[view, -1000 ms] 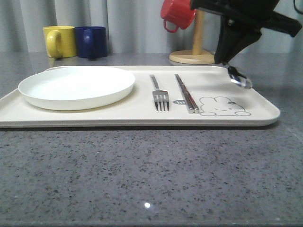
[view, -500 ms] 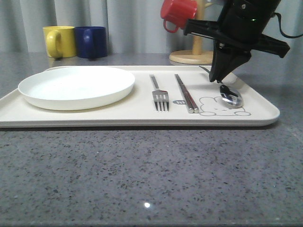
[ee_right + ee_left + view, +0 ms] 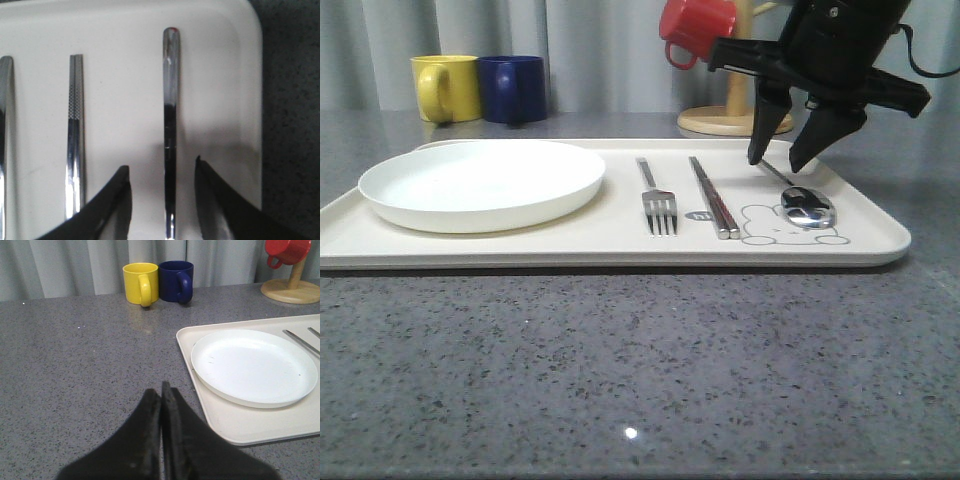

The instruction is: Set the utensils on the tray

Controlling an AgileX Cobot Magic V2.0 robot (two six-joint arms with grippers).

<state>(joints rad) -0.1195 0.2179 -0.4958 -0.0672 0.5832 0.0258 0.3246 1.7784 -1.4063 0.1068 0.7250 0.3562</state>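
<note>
Utensils lie in a row on the right half of the tray [image 3: 620, 235]: the fork [image 3: 656, 196] nearest the white plate [image 3: 480, 185], the chopsticks [image 3: 714, 199] just beside it, and the spoon [image 3: 805, 204] farthest right, its bowl resting over the grey rabbit drawing [image 3: 775, 228] and its handle running back toward the far rim. All three lie flat on the cream tray, roughly parallel and apart from one another. The plate sits on the tray's left half.

Above the spoon's handle hangs the right gripper [image 3: 779, 160], its two black fingers [image 3: 758, 135] spread apart on either side of the handle and touching nothing. In the right wrist view the spoon handle [image 3: 170, 135] runs straight through the gap between the parted fingers [image 3: 115, 205], with a chopstick [image 3: 75, 135] alongside it.

The left gripper [image 3: 161, 395] shows in its own wrist view, fingers [image 3: 147, 430] pressed together with nothing between them, above the grey speckled surface [image 3: 620, 370] just beside the tray's left edge.

Behind the tray, a yellow mug [image 3: 446, 87] and a dark blue mug [image 3: 513, 88] stand side by side on the surface at the far left. Just right of the middle a red mug [image 3: 695, 30] hangs on a wooden stand [image 3: 730, 115].
</note>
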